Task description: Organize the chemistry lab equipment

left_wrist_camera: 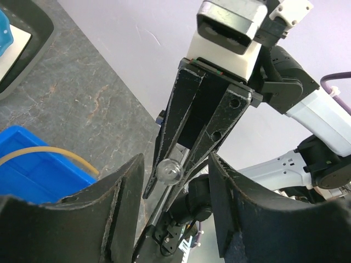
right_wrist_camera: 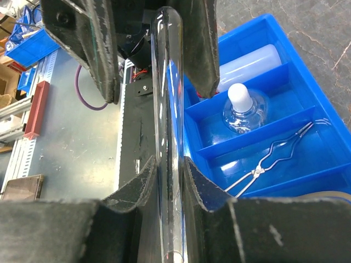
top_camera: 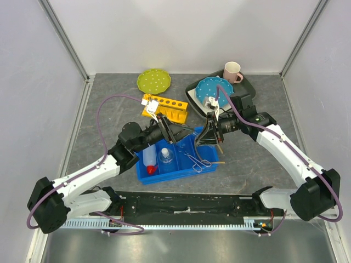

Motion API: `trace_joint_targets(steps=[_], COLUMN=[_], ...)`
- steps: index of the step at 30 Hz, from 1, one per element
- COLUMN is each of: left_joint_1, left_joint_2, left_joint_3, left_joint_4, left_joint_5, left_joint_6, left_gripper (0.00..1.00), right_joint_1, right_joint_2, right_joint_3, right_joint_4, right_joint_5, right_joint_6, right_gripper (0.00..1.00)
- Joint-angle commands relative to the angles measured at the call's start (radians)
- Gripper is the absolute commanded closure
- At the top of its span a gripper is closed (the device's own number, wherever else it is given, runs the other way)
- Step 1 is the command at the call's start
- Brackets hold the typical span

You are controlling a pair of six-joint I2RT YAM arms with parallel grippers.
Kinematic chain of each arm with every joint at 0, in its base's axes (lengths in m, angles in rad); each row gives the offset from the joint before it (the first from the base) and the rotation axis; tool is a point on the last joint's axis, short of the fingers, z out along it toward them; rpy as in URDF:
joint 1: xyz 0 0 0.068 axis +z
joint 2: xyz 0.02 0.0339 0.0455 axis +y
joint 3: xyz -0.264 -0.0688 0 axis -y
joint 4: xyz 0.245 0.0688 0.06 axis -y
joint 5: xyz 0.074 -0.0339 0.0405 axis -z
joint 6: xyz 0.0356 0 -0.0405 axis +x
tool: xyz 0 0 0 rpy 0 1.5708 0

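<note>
Glass test tube (right_wrist_camera: 167,109): held in the air by the blue tray's (top_camera: 175,174) far side | right fingers (right_wrist_camera: 205,189): clenched on the tube | left fingers (right_wrist_camera: 200,49): parted, straddling its rounded end, gap visible | squeeze bottle (right_wrist_camera: 249,64), stoppered flask (right_wrist_camera: 244,109), tongs (right_wrist_camera: 274,156), tubing (left_wrist_camera: 49,150): in separate tray compartments, side by side.

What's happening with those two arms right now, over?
Right hand shut on glass tube. Left hand open around its tip, not gripping. Nothing blocking.
</note>
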Motion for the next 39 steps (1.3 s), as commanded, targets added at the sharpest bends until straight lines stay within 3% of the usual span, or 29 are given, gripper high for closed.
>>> trace_joint_targets(steps=[1,7,9,11,12,16,19,22,27,31,39], left_joint_1=[-0.008,-0.025,-0.034,-0.035,-0.035,-0.034,-0.017,0.047,0.168,0.195,0.196], left_joint_2=[-0.007,-0.010,-0.018,-0.033,-0.039,-0.082,-0.108,-0.094,-0.016,0.125,0.321], left_joint_3=[0.037,0.069,0.080,0.078,0.080,0.107,0.156,0.225,0.346,0.504,0.643], left_joint_4=[0.052,-0.025,-0.053,-0.082,-0.098,-0.232,-0.380,-0.513,-0.635,-0.712,-0.679], left_joint_5=[-0.036,-0.067,-0.081,-0.093,-0.098,-0.156,-0.205,-0.204,-0.170,-0.252,-0.407], left_joint_6=[-0.023,0.024,0.038,0.050,0.055,0.123,0.194,0.255,0.364,0.571,0.818], left_gripper=[0.44,0.66,0.80,0.87,0.87,0.89,0.90,0.90,0.90,0.91,0.91], right_joint_1=[-0.003,-0.003,-0.003,-0.003,-0.003,-0.055,-0.118,-0.208,-0.375,-0.471,-0.511], right_joint_2=[0.004,0.010,0.009,0.007,0.001,-0.017,-0.034,-0.065,-0.131,-0.146,-0.160], right_joint_3=[-0.017,-0.022,-0.023,-0.022,-0.020,0.004,0.024,0.035,-0.049,-0.164,-0.310], right_joint_4=[0.053,0.063,0.062,0.060,0.057,0.022,-0.010,-0.042,-0.032,0.028,0.109], right_joint_5=[-0.028,-0.025,-0.024,-0.013,-0.010,0.030,0.056,0.113,0.150,0.148,0.167], right_joint_6=[0.026,0.035,0.029,0.024,0.021,-0.023,-0.072,-0.135,-0.223,-0.259,-0.304], right_gripper=[0.79,0.79,0.78,0.74,0.70,0.35,0.19,0.11,0.06,0.02,0.02])
